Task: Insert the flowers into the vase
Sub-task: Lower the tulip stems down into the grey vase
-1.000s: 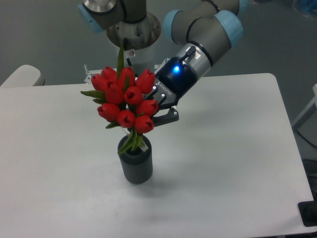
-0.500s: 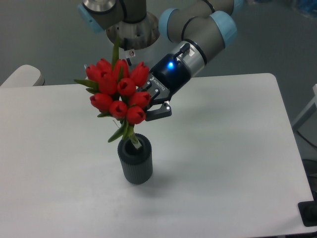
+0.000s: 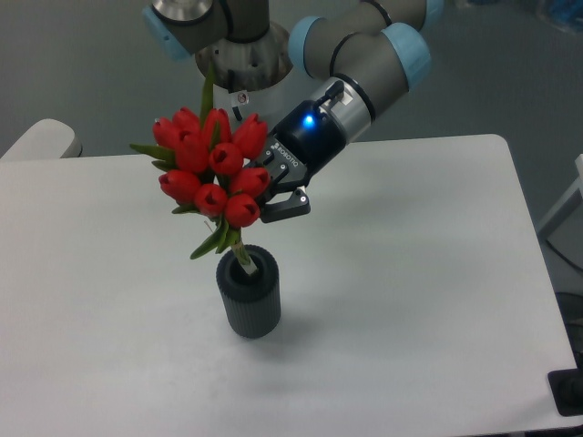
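Note:
A bunch of red tulip flowers with green leaves hangs tilted to the left above the vase. The vase is a dark grey ribbed cylinder standing upright on the white table. The stem ends reach down to the vase mouth, just inside its rim. My gripper comes in from the upper right and is shut on the flowers just below the buds. The buds hide most of its fingers; one dark finger shows to the right of the bunch.
The arm's base stands at the table's back edge behind the flowers. A pale rounded object sits off the table's left back corner. A dark item lies beyond the front right corner.
The gripper and the flowers have moved to the left. The bunch sits further left over the vase, with more stem showing above the rim.

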